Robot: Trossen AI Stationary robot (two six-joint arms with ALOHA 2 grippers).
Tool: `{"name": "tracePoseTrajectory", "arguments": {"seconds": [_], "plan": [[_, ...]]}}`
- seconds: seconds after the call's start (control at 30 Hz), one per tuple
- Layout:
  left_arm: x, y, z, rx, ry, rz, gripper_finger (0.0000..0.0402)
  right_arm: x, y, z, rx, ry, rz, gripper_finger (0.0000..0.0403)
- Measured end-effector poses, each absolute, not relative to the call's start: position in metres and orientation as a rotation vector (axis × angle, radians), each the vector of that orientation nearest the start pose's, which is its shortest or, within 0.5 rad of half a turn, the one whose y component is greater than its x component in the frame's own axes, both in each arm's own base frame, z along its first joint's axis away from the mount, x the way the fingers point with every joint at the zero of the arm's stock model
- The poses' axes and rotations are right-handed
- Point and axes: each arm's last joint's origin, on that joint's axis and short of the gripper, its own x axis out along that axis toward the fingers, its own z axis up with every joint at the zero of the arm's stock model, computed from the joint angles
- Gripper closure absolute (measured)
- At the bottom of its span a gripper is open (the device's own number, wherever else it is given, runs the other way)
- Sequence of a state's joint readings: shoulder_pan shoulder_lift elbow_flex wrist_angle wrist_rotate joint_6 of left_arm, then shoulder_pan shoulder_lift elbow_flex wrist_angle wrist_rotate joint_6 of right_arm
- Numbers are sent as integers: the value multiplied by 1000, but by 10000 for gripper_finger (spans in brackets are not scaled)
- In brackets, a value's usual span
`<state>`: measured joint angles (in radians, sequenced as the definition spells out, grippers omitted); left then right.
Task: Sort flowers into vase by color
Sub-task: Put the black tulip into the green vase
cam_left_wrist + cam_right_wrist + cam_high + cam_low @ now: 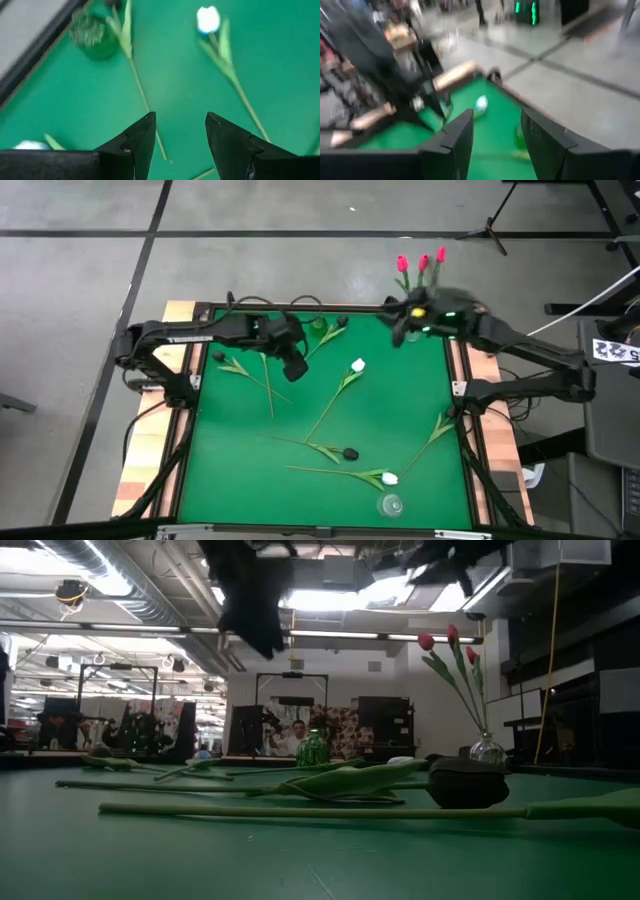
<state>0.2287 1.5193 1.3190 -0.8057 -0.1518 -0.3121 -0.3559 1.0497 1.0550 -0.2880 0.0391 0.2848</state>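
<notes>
- Left gripper (296, 368), upper centre-left of the high view: fingers (137, 142) spread apart, nothing between them, held above the mat over a bare green stem.
- Right gripper (400, 330), upper right of the high view, near the mat's far edge: fingers (457, 137) parted, empty.
- Three red-pink tulips (421, 264) stand in a clear vase (487, 750) at upper right, by the right arm.
- White tulip (357, 366) lies mid-mat; second white tulip (390, 478) lower centre-right; black tulip (350, 453) beside it.
- Green vase (91, 34) near the mat's far edge; another glass vase (390, 504) at the near edge.
- Green mat (400, 410) on a wood-edged table; grey floor around; a person in the far room in the low view.
</notes>
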Motion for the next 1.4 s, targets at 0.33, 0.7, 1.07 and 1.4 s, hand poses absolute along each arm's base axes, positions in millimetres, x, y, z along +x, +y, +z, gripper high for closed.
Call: {"name": "tracePoseTrajectory", "arguments": {"seconds": [0.33,0.7,1.07,1.4], "plan": [[284,76,321,-445,843,423,233,276,-82,318,322,368,-425,237],[216,67,383,-505,555,571,233,373,-86,276,488,454,-558,237],[213,69,355,-478,705,623,233,401,-69,242,715,610,-691,237],[254,81,257,-411,698,457,233,349,-66,313,686,499,-797,237]]}}
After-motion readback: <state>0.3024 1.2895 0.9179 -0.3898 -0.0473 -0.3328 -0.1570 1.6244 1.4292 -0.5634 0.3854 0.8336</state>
